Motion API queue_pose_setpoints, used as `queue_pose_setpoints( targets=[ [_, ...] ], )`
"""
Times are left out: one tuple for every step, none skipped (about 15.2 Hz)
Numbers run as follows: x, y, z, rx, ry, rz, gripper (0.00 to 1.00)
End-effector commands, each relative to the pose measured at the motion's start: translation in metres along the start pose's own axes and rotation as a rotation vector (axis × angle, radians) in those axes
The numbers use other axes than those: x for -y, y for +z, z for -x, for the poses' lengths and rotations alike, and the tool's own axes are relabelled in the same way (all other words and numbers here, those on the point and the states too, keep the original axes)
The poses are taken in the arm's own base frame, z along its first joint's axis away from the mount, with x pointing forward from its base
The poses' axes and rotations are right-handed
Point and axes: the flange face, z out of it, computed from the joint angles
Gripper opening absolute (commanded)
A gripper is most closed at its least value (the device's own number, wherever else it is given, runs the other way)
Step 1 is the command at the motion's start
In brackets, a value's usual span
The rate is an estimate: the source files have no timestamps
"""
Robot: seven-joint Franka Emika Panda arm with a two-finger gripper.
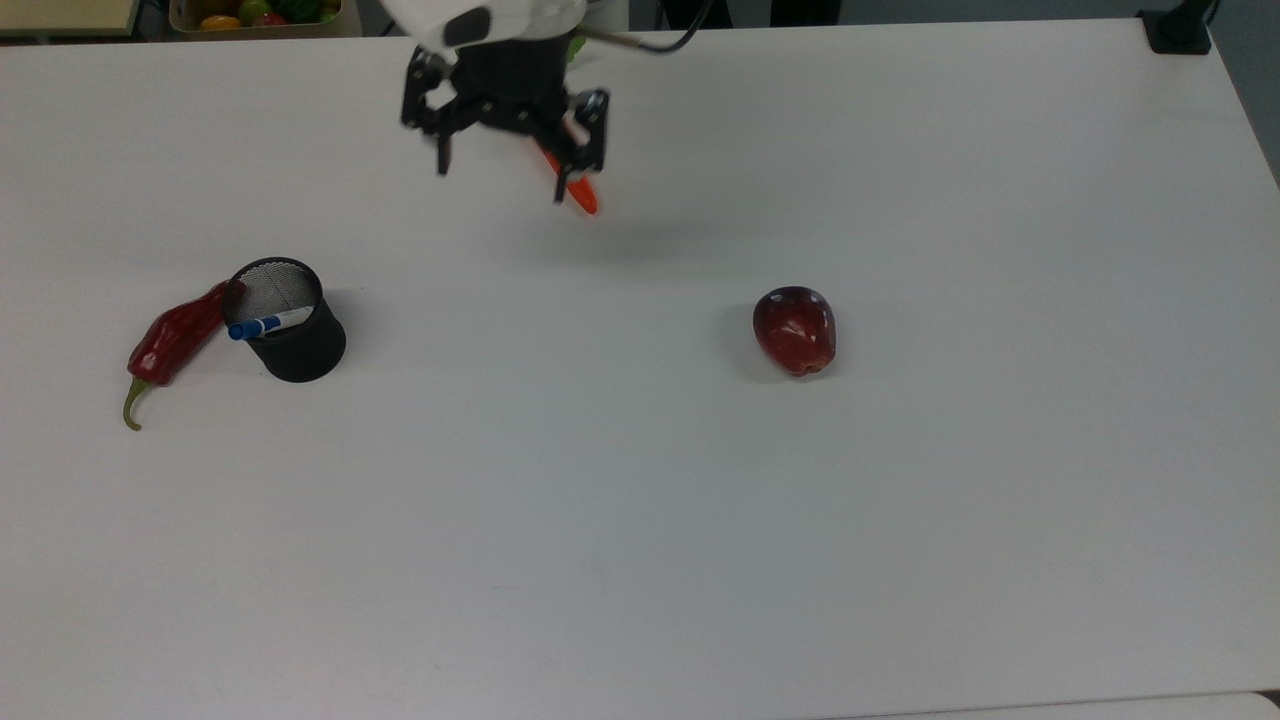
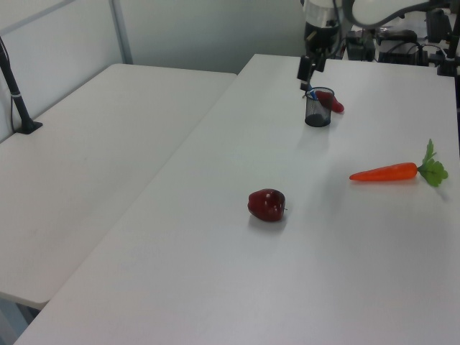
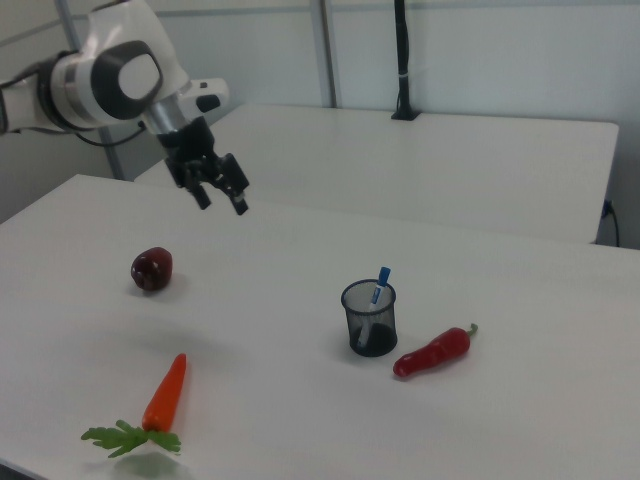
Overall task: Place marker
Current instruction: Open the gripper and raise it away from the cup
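Presently the smooth white table (image 1: 700, 520) is lying wide and bare across the top view's lower half and right. The arm's gripper (image 1: 503, 178) is hanging above the table over the orange tapered carrot (image 3: 165, 393), fingers apart and holding nothing. The round dark red apple (image 1: 795, 329) is sitting well apart near mid-table. The glossy curved red chili (image 1: 175, 335) is close beside the black mesh cup (image 1: 287, 322). The slim marker (image 1: 268, 323) is leaning inside the cup, blue cap at the rim.

Chili (image 1: 172, 336) near cup (image 1: 290, 335); elsewhere table (image 1: 640, 520) open.
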Motion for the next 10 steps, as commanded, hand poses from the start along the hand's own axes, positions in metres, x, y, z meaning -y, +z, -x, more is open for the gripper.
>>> queue_pose_setpoints(
  targets=[
    [-0.005,-0.038,0.032,0.130,-0.121,-0.065,1.00],
    [-0.007,-0.048,0.037,0.133,-0.122,-0.083,1.00],
    [-0.008,-0.055,0.040,0.128,-0.116,-0.104,1.00],
    [-0.011,-0.058,0.040,0.128,-0.100,-0.114,1.00],
    [-0.014,-0.063,0.042,0.120,-0.091,-0.120,1.00],
    [-0.017,-0.065,0.043,0.122,-0.090,-0.120,1.00],
    [-0.019,-0.064,0.045,0.140,-0.092,-0.117,1.00],
    [-0.021,-0.062,0.047,0.156,-0.090,-0.115,1.00],
    [-0.021,-0.063,0.047,0.157,-0.090,-0.115,1.00],
    [-0.021,-0.063,0.047,0.156,-0.092,-0.115,1.00]
  ],
)
